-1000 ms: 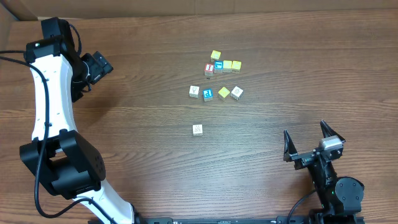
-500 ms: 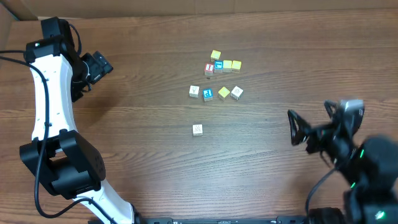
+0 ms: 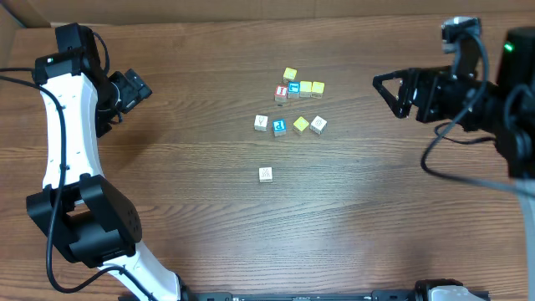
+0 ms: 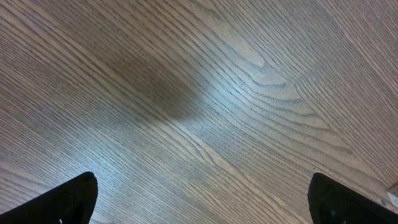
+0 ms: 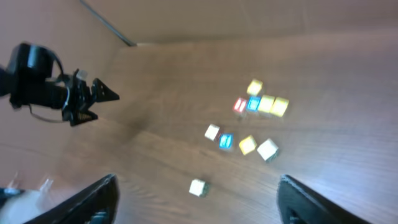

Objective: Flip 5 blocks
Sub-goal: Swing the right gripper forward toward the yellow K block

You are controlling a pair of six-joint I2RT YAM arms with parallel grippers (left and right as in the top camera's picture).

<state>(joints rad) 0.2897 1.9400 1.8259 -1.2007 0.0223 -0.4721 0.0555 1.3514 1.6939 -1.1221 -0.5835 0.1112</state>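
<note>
Several small wooden blocks lie at the table's middle back. An upper cluster holds a yellow block [image 3: 289,74], a red-topped cube [image 3: 282,92], a blue one [image 3: 293,89] and two yellow ones [image 3: 312,88]. Below it is a row of white [image 3: 262,123], blue [image 3: 279,127], yellow [image 3: 301,124] and white [image 3: 318,124] blocks. One white block [image 3: 265,174] [image 5: 198,186] lies alone nearer the front. My right gripper [image 3: 386,94] hovers open to the right of the blocks, and its fingers [image 5: 93,200] frame them from afar. My left gripper [image 3: 134,90] stands open at the far left, with its fingers [image 4: 65,200] over bare wood.
The wooden table [image 3: 192,192] ends at a cardboard wall [image 3: 251,10] along the back. The white left arm [image 3: 63,125] stands along the left side. The right arm's body and cables [image 3: 493,92] fill the back right corner.
My right arm has lifted from the front right edge and swung to the back right, so its gripper now points left toward the blocks. The left arm and the blocks have not moved.
</note>
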